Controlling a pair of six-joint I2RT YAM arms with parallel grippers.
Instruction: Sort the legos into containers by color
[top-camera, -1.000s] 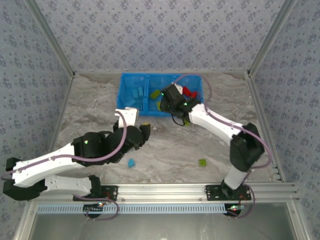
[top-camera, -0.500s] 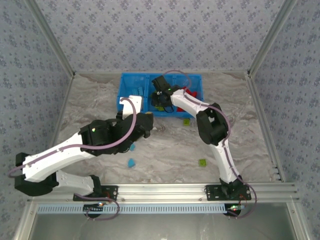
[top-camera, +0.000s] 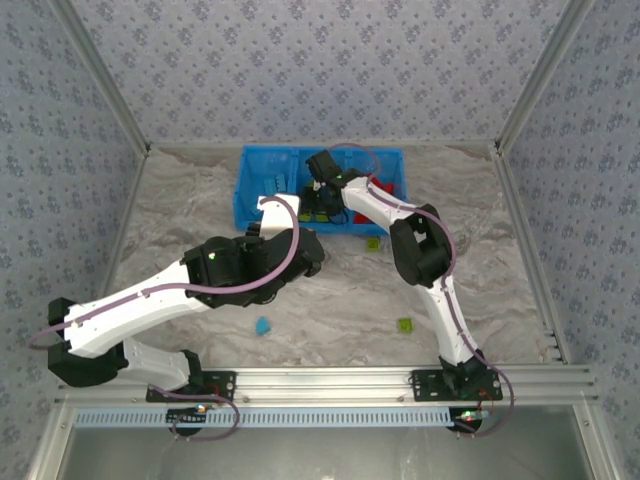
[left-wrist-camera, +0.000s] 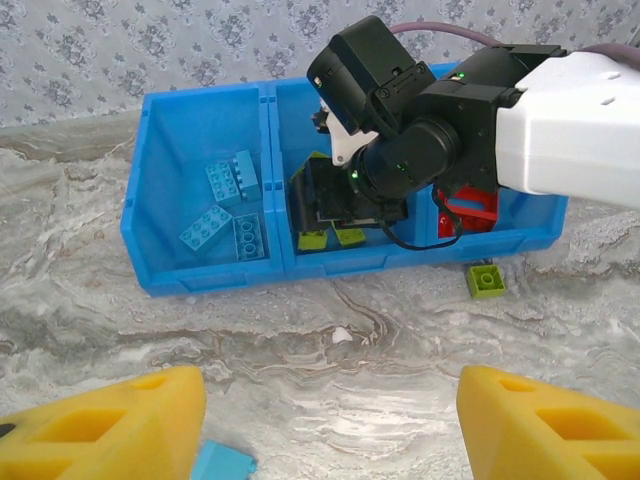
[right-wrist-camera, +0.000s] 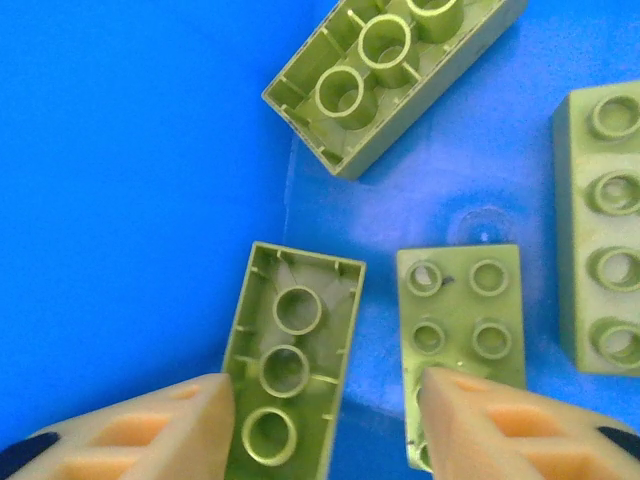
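Right hand (right-wrist-camera: 320, 432): down in the middle compartment of the blue bin (right-wrist-camera: 120, 150), fingers parted and clamping nothing. An upturned lime brick (right-wrist-camera: 290, 375) lies on the floor between them, against one finger and clear of the other.

Neighbours: a studs-up lime brick (right-wrist-camera: 462, 330) sits just beside it, partly under the other finger. Two more lie at 12 and 3 o'clock in the right wrist view.

Left hand (left-wrist-camera: 330, 400): wide open and empty, poised over the tabletop (left-wrist-camera: 420, 330) at the bin's 6 o'clock, facing its front wall.

Sorted: light blue bricks (left-wrist-camera: 228, 205) are in the 9 o'clock compartment and red bricks (left-wrist-camera: 468, 208) in the 3 o'clock one.

Loose: a stray lime brick (left-wrist-camera: 486, 280) lies just outside the front wall. A far lime brick (top-camera: 405, 324) lies at 4 o'clock on the tabletop, and two light blue bricks (top-camera: 263, 325) at 6 o'clock.

Step in hand: apparently the release of a green piece. It is best finished by lifting straight up with the fingers wide, so that neither drags a neighbour or clips a divider.

Since half a second ago: the left arm has swung toward the bin's centre, while the right hand sits almost where it was. A second ago the right arm reached in higher from 4 o'clock. The four loose bricks have not moved.
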